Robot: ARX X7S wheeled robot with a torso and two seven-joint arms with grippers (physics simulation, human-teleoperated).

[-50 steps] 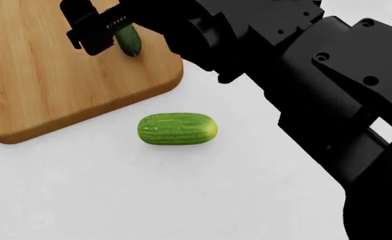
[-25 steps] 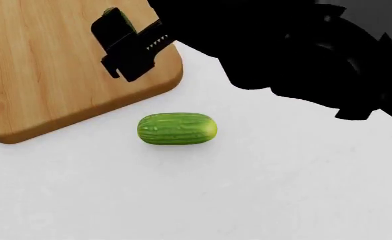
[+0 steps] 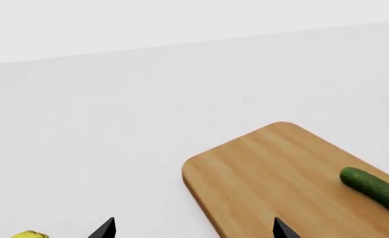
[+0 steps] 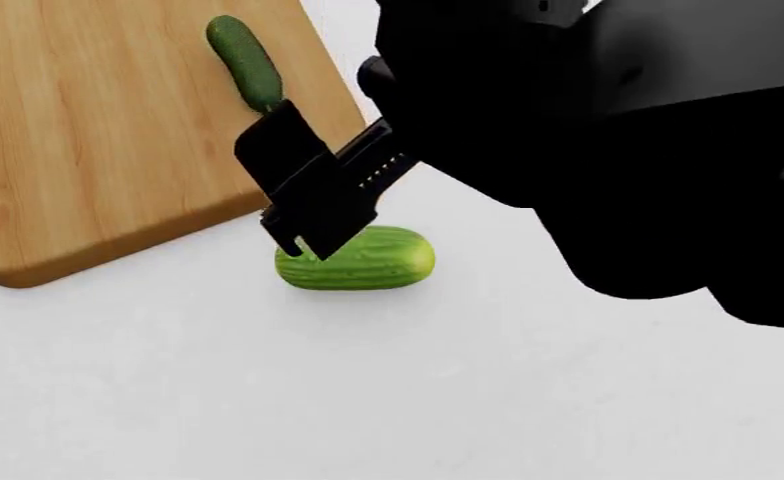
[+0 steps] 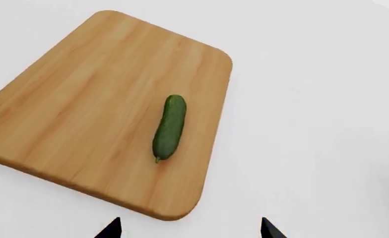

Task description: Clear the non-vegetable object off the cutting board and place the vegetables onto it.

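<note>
The cutting board [image 4: 99, 140] lies at the far left of the head view. The slim dark cucumber [image 4: 245, 62] lies on it near its right edge, and also shows in the right wrist view [image 5: 169, 127] and the left wrist view [image 3: 374, 190]. The plump light-green cucumber [image 4: 379, 262] lies on the white table just in front of the board. My right gripper [image 4: 292, 200] is open and empty, above the plump cucumber's far-left part, hiding some of it; its tips [image 5: 189, 229] stand wide apart. My left gripper [image 3: 193, 230] is open and empty. The pear [image 3: 29, 234] shows only as a yellow edge on the table off the board.
My right arm [image 4: 606, 130] fills the upper right of the head view. The white table [image 4: 365, 400] stretches in front of the board and cucumber. The board shows in the left wrist view [image 3: 274, 173] and the right wrist view [image 5: 95, 99].
My right gripper has moved off the slim cucumber, which now lies free on the board, and has come back toward me and right, over the plump cucumber.
</note>
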